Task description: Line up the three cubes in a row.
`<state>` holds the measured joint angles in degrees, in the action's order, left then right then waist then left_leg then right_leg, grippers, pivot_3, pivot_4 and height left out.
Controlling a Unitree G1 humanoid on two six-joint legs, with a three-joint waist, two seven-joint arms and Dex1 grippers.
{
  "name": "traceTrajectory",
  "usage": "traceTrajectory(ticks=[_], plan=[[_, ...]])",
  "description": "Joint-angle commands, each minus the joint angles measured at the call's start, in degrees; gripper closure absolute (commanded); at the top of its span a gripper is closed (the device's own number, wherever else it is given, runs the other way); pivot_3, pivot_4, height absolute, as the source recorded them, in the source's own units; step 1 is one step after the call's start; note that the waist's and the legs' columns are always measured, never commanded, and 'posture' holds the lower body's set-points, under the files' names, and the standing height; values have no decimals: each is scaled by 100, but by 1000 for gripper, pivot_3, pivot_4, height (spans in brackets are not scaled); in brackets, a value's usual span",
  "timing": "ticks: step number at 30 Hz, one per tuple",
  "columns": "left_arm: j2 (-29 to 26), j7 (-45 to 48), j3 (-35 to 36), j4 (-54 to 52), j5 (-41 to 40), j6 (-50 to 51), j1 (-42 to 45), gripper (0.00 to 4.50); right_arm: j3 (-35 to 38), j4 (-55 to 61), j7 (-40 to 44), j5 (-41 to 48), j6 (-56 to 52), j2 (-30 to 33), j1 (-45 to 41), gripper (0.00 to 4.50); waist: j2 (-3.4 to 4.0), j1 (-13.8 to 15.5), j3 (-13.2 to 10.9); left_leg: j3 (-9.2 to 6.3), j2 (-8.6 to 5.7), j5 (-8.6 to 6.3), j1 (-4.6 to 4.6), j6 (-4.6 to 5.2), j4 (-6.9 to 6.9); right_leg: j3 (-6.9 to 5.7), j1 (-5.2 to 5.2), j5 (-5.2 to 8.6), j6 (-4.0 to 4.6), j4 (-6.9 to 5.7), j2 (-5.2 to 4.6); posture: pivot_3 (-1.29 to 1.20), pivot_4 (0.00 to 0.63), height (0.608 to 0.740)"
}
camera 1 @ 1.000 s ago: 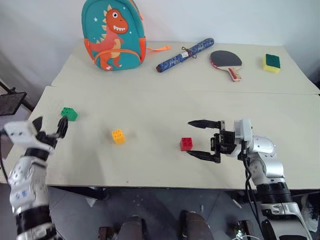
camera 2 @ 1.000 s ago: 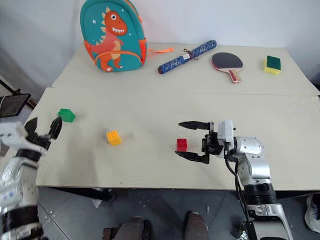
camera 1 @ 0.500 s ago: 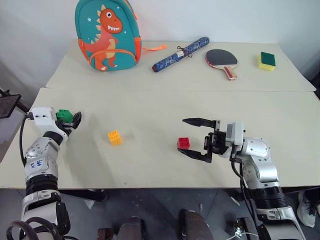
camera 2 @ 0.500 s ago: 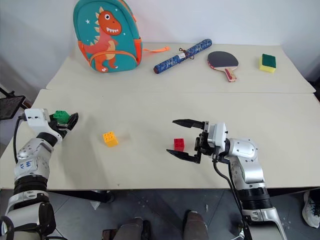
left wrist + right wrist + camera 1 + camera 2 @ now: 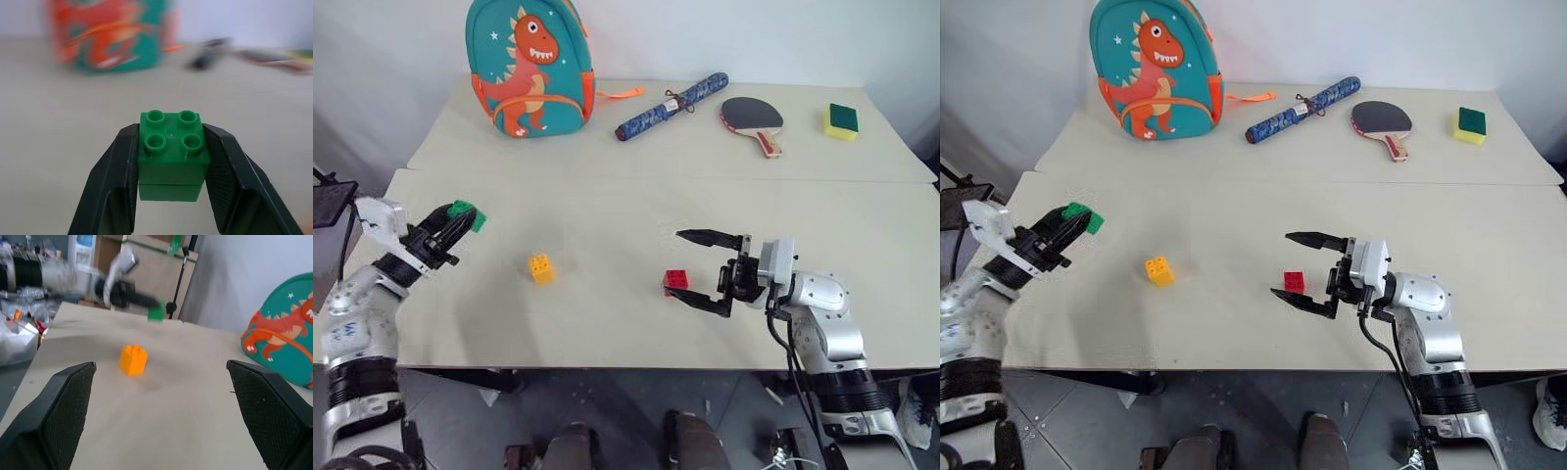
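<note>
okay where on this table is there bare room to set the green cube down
The left gripper holds the green cube. Bare table lies between the yellow cube and the red cube, and left of the yellow one. The right gripper stands open near the red cube, so it is tight there. The backpack, roll, paddle and sponge crowd the far edge.

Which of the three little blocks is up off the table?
The green block, pinched in the left gripper; the yellow block and red block sit on the table.
</note>
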<state>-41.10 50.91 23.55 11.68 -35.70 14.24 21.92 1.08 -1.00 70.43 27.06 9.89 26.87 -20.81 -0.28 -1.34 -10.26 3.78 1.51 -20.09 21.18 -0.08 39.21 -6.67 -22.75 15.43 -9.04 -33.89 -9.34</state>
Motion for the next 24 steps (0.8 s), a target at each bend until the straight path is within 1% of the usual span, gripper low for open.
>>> traceTrajectory(ticks=[1, 3, 5, 7, 9, 11, 14, 17, 24], plan=[[-300, 966, -1102, -1427, -99, 590, 40, 3019, 454, 83, 70, 182, -16, 408, 163, 0, 6, 43, 1, 0, -1, 0, -2, 0, 0, 0, 3, 0, 0, 1, 0, 0, 150, 740], [-259, 1244, -1735, -1733, 77, 704, 237, 3019, 575, 3, 125, 200, -13, 600, 246, 0, 15, 131, 3, 4, -6, -1, -10, 2, 0, 5, 10, 0, 0, 4, -2, 0, 150, 740], [206, 1182, -2544, -1543, 695, 426, 627, 3019, 693, -94, 179, 211, -6, 770, 314, 0, 17, 167, 4, 10, -5, -1, -10, 2, 1, 7, 11, 0, 0, 7, -1, 0, 150, 740], [516, 1130, -2934, -1327, 1078, 221, 848, 3019, 758, -134, 207, 228, -14, 857, 353, 0, 16, 158, 3, 12, -5, 0, -7, 2, 5, 6, 11, 0, 2, 8, 4, 0, 150, 740], [837, 1036, -3289, -888, 1503, 11, 1096, 3019, 851, -104, 212, 250, -37, 946, 457, 0, 16, 127, 3, 16, -4, 0, -7, 2, 5, 7, 9, -1, 3, 8, 5, 0, 150, 740], [1041, 1037, -3694, -425, 2041, -412, 1323, 3019, 963, 33, 180, 297, -89, 1044, 706, 0, 16, 130, 3, 18, -1, 0, -5, 2, 3, 7, 5, -1, 3, 8, 8, 0, 150, 740], [1270, 1098, -3883, 94, 2354, -740, 1526, 3019, 1121, 264, 134, 375, -177, 1137, 1113, 0, 16, 155, 3, 18, -2, 0, -3, 2, 2, 5, 5, -1, 3, 11, 8, 0, 150, 740], [1412, 1295, -3912, 437, 2432, -925, 1663, 3019, 1229, 389, 147, 391, -179, 1231, 1455, 0, 15, 161, 3, 19, -2, 0, -1, 3, 4, 5, 6, -1, 2, 14, 7, 0, 150, 740], [1637, 1564, -3940, 923, 2569, -1148, 1847, 3019, 1320, 512, 32, 369, -152, 1208, 1732, 0, 15, 234, 3, 19, -2, 0, 0, 4, 13, 6, 7, -1, 3, 13, 7, 0, 150, 740]])
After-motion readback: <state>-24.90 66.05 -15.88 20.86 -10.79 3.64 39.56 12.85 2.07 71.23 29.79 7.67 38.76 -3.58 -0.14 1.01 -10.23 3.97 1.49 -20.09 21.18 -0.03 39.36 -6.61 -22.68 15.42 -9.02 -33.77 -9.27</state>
